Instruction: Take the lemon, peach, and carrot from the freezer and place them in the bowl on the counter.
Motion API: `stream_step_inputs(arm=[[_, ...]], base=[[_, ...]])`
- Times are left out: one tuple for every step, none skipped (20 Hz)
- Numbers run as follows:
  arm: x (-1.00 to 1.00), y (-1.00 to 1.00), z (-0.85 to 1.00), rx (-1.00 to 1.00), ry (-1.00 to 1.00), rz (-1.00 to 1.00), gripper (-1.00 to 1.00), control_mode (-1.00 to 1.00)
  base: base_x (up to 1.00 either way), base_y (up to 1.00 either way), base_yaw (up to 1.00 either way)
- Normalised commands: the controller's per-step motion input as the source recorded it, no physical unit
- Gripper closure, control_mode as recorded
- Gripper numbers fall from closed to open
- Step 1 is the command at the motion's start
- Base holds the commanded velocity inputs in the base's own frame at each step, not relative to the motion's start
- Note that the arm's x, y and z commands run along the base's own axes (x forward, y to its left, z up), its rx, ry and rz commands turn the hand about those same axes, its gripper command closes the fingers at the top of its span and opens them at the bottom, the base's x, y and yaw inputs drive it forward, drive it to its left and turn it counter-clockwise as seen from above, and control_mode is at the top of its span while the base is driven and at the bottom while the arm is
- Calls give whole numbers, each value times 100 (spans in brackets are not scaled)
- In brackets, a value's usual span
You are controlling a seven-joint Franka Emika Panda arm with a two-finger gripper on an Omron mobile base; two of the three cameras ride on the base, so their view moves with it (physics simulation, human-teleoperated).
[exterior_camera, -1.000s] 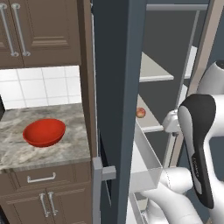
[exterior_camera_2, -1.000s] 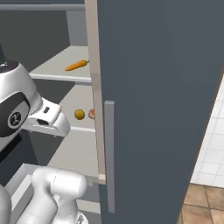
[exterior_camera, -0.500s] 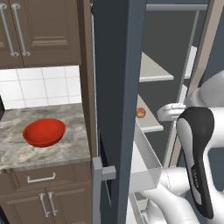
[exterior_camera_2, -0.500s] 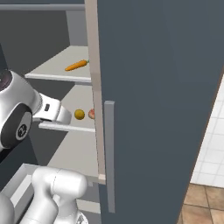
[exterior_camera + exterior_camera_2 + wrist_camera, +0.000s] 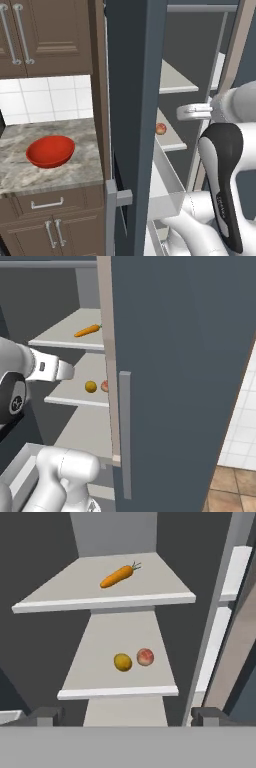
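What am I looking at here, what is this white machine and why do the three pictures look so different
It is a white robot arm on a base that can drive, in a computer-drawn kitchen. Two pictures come from cameras on the base, behind the arm to its left and right. The third comes from a camera on its hand, looking into the open freezer. There, a carrot lies on the upper shelf, and a lemon and a peach sit side by side on the shelf below. The gripper is open and holds nothing. Left of the freezer, a red bowl sits on the counter.
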Motion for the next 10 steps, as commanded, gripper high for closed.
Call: stream_step_inputs(arm=[[0, 20, 74, -1, -9, 0, -100, -100], [0, 21, 71, -1, -9, 0, -100, -100], [0, 26, 71, -1, -5, 0, -100, -100], [0, 27, 64, -1, -4, -1, -100, -100], [5, 26, 51, -1, 0, -1, -100, -100], [11, 33, 24, -3, 0, -3, -100, -100], [13, 31, 20, -3, -1, -3, -100, -100], [19, 24, 21, -1, -1, -1, -100, -100], [21, 16, 19, 0, -2, 0, -100, -100], [24, 11, 11, 0, -6, 0, -100, -100]], base=[[0, 0, 0], [0, 0, 0], [0, 0, 0], [0, 0, 0], [0, 0, 0], [0, 0, 0], [0, 0, 0], [0, 0, 0], [0, 0, 0], [0, 0, 0]])
